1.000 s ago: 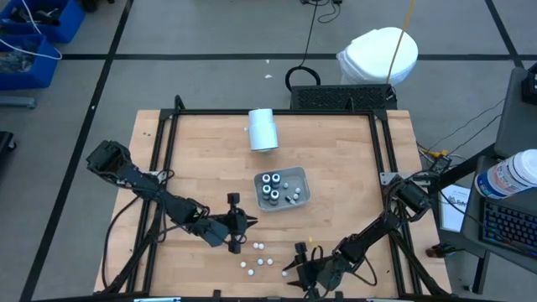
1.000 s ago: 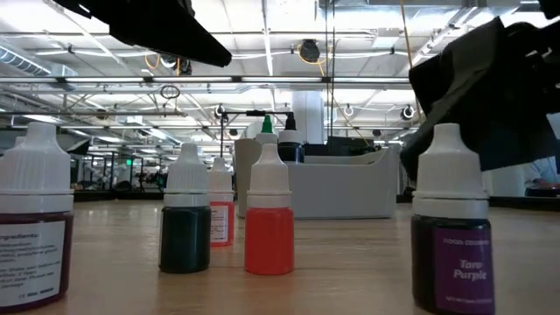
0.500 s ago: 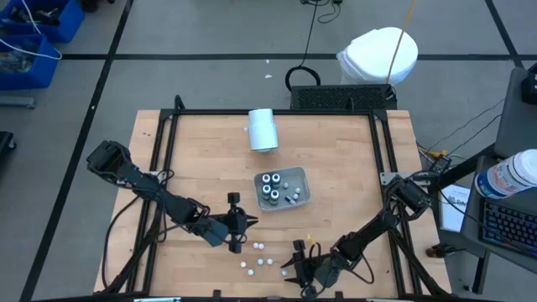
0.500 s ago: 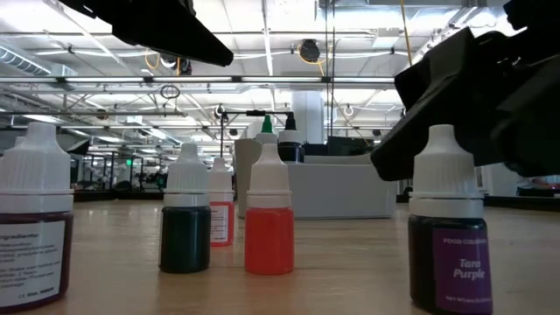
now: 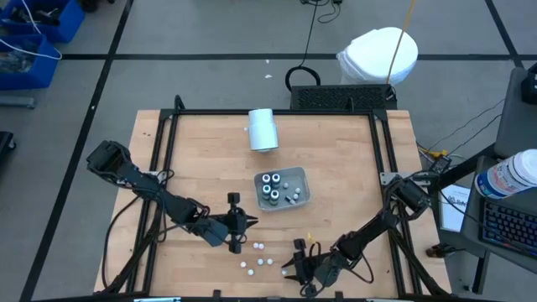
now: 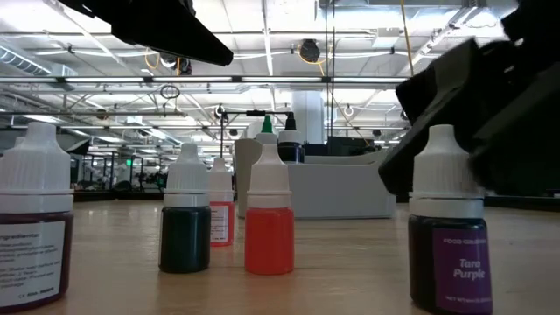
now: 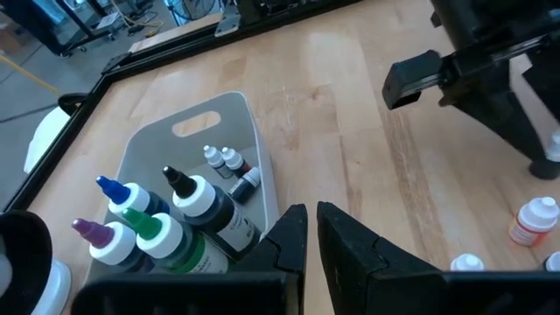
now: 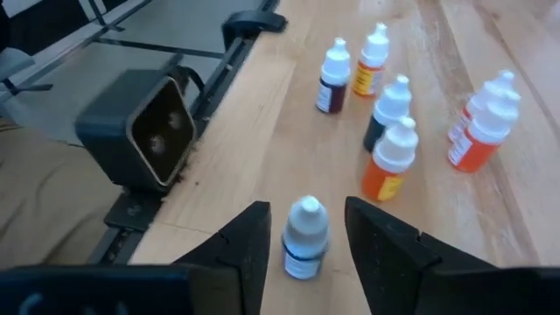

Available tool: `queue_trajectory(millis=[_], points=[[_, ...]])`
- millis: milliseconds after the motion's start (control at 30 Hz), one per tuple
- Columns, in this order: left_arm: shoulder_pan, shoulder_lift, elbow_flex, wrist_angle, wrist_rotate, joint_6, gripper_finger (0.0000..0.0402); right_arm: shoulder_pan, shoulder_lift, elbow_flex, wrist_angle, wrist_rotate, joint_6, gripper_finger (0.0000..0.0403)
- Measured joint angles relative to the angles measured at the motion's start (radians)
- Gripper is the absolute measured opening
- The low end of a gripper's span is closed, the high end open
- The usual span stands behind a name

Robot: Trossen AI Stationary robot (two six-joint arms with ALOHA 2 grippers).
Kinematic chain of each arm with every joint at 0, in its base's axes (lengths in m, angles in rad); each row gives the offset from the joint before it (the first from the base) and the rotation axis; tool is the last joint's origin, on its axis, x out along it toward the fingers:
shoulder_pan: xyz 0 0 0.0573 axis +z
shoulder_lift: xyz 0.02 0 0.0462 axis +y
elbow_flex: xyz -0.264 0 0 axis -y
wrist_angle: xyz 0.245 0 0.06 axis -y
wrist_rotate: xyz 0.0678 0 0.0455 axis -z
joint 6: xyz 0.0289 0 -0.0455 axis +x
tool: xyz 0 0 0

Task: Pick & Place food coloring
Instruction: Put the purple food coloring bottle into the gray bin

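My right gripper [image 8: 304,229] has closed in w/ jaws apart around the purple bottle [image 6: 448,229] at tabletop's [image 5: 336,159] near edge. Grasp next, I'd say. Left gripper [image 7: 310,234] idle, jaws together.

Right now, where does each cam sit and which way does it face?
High: overhead, straight down on the table; both arms show.
Low: at tabletop height, level across the small bottles; purple bottle nearest, right gripper dark behind it.
Left wrist: past the left gripper to the grey tray.
Right wrist: right gripper straddles a small bottle.
Shared: the tray shows in high, low and left wrist.
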Motion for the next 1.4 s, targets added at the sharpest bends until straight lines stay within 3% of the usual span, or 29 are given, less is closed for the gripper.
queue_trajectory(millis=[367, 733, 1233, 1400], points=[[0.0, 0.0, 0.0, 0.022, 0.0, 0.014, 0.0037, -0.011, 0.0, -0.007, 0.023, -0.002, -0.022, 0.0106], [0.0, 0.0, 0.0, 0.022, 0.001, -0.009, 0.0037, -0.013, -0.003, -0.006, 0.075, -0.026, -0.105, 0.0009], [-0.003, 0.0, 0.0, 0.019, 0.001, -0.023, 0.0037, -0.018, -0.005, -0.007, 0.017, -0.058, -0.035, 0.0123], [-0.003, 0.0, 0.0, 0.02, 0.001, -0.021, 0.0037, -0.021, -0.005, -0.007, 0.016, -0.057, -0.029, 0.0144]])
